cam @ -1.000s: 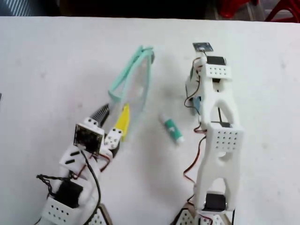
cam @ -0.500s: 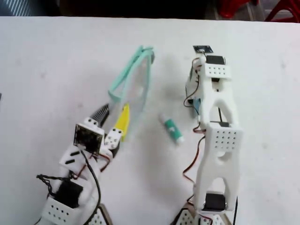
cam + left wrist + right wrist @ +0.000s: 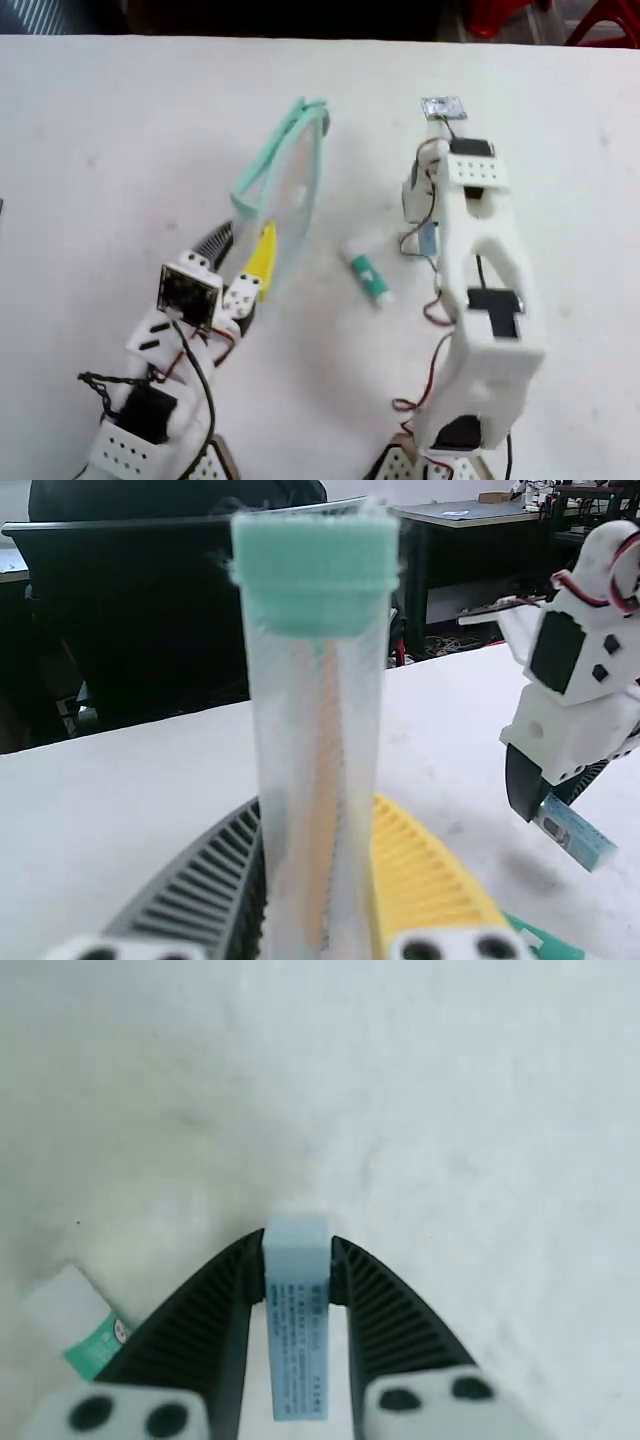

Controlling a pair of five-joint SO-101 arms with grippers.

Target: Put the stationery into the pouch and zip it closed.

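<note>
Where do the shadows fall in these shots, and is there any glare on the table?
High view: the table is evenly lit, with no hard glare. Left wrist view: a soft shadow lies on the table under the right gripper and its blue eraser. Right wrist view: the table is brightly lit, with only faint shading.

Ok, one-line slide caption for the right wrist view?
Right gripper shut on a pale blue rectangular block over the white table, a white-and-green stick lying nearby.
</note>
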